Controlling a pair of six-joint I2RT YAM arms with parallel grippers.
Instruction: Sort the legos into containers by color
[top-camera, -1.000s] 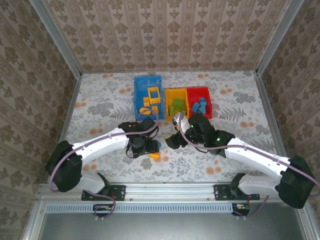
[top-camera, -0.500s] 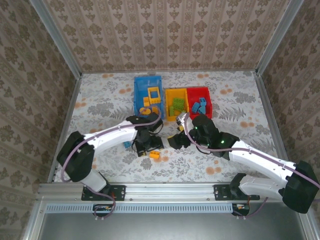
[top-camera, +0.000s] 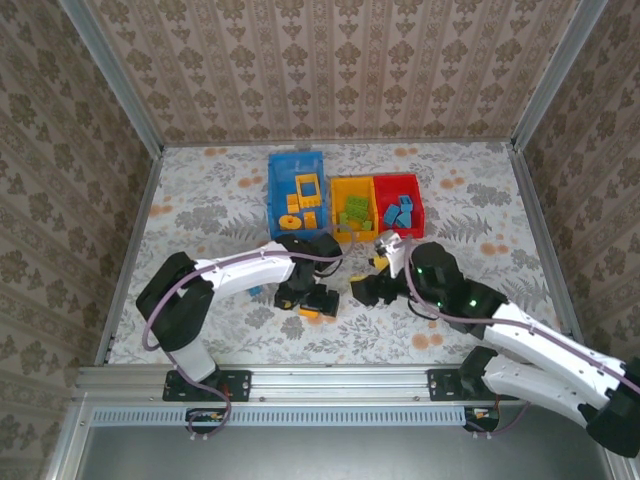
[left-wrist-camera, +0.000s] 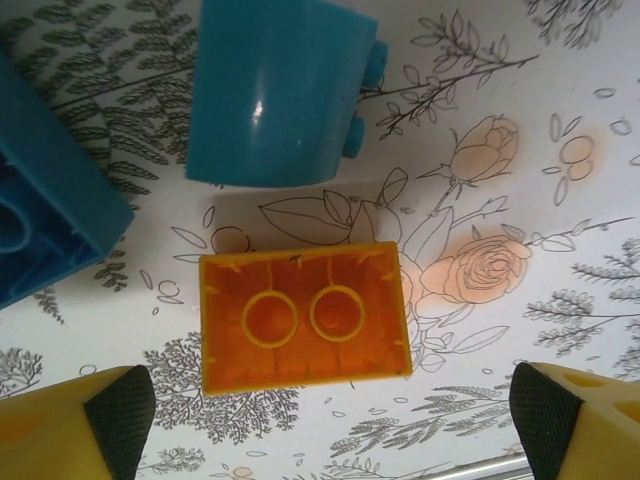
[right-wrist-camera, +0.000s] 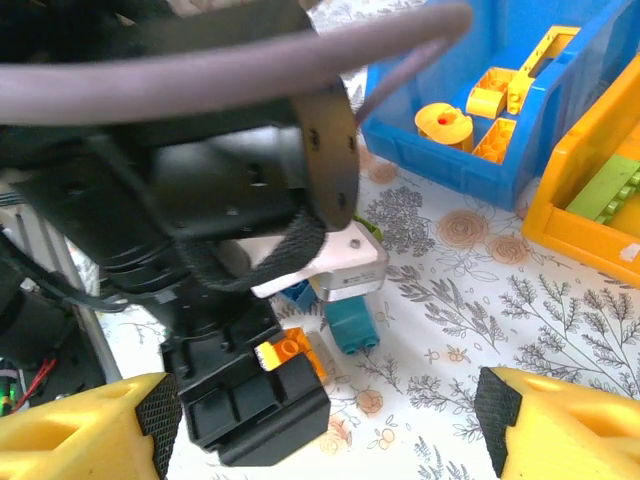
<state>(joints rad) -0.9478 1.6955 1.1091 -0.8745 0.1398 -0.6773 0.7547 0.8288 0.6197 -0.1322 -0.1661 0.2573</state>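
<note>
top view, containers: a blue bin, a yellow bin and a red bin are seen side by side at the far middle of the table. Orange-yellow legos lie in the blue one, green in the yellow one, blue in the red one.
top view, left gripper: it is held low over an orange brick, near the front of the table.
top view, right gripper: it is moving just beside the left one, to its right.
left wrist view, orange brick: it lies upside down, hollow side up, between the fingertips, which are spread wide and touch nothing.
left wrist view, neighbours: a teal brick lies just beyond it, and a blue brick lies to the left.
right wrist view, claw: its fingertips are spread wide and nothing is pinched between them.
right wrist view, surroundings: the orange brick is seen under the left arm's head, beside the teal brick.
step in hand: a pick of the orange brick is judged to be under way.
advice: the gripper should be lowered centred on the brick. The short sides should be squeezed, and the teal brick should not be nudged. The brick probably belongs in the blue bin.
</note>
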